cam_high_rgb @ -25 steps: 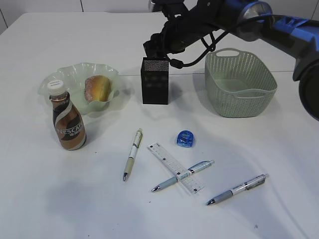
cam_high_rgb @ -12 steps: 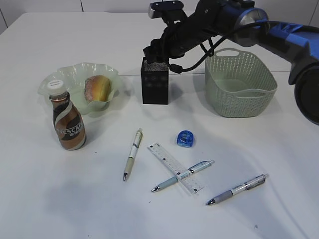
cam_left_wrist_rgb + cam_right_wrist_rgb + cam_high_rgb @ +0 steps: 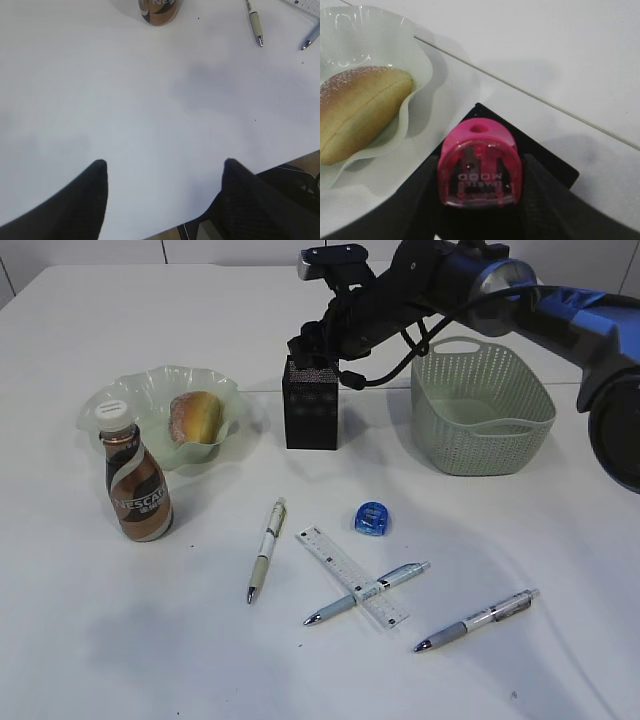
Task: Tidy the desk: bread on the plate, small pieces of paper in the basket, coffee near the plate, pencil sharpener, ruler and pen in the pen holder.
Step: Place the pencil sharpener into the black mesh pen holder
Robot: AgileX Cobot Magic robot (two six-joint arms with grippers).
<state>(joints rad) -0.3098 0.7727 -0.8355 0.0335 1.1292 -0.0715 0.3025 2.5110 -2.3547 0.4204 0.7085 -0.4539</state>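
The right gripper (image 3: 480, 172) holds a pink pencil sharpener (image 3: 480, 165) between its jaws, directly above the black pen holder (image 3: 311, 403), which stands at about 3 o'clock from the plate (image 3: 150, 390). The sharpener appears light, rigid and smooth-sided, so the flat-flank hold seems soundest, and a short drop should not harm it. The left gripper (image 3: 165, 167) hangs wide and empty over the bare desk (image 3: 150, 100).

Glossy translucent pink plastic sharpener (image 3: 480, 165)

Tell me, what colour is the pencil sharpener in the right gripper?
Pink, translucent: the pencil sharpener shows best in the right wrist view.
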